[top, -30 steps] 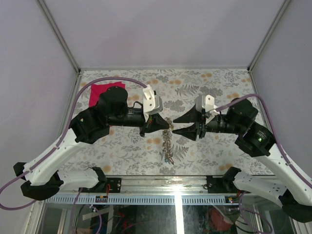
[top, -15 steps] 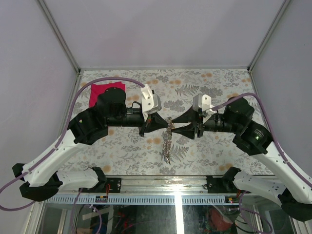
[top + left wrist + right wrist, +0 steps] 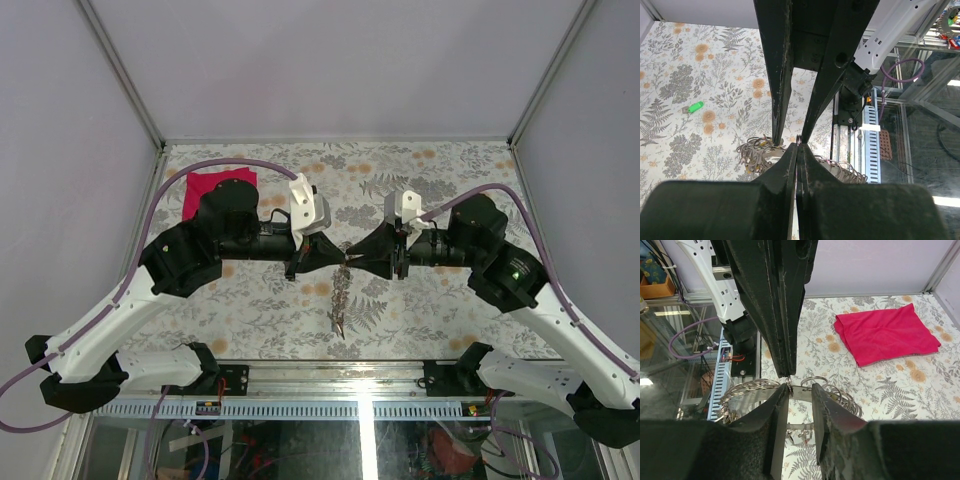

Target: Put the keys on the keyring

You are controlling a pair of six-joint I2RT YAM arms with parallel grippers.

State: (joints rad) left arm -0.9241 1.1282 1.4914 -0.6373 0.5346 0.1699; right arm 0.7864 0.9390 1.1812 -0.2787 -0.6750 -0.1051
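Since a second ago the right gripper has crossed the gap and narrowed its jaws, and it now meets the left gripper tip to tip. The left one has hardly shifted.

The left gripper is pressed fully closed on the keyring, pinching a thin edge of wire right at its fingertips. The right gripper is parted only a slit, its fingers straddling that same edge just ahead of the left tips; whether its pads touch metal I cannot tell.

The rest of the keyring, a loose bunch of wire loops, sags below both grippers and trails toward the arm bases. Its long axis runs crosswise to the line the two grippers share, so the pinched edge sits directly between them, as near to one as the other.

A loose green-headed key lies on the table, below and well off to the far side of the left gripper, probably nearer the right arm. A red cloth lies well back beside the left arm.
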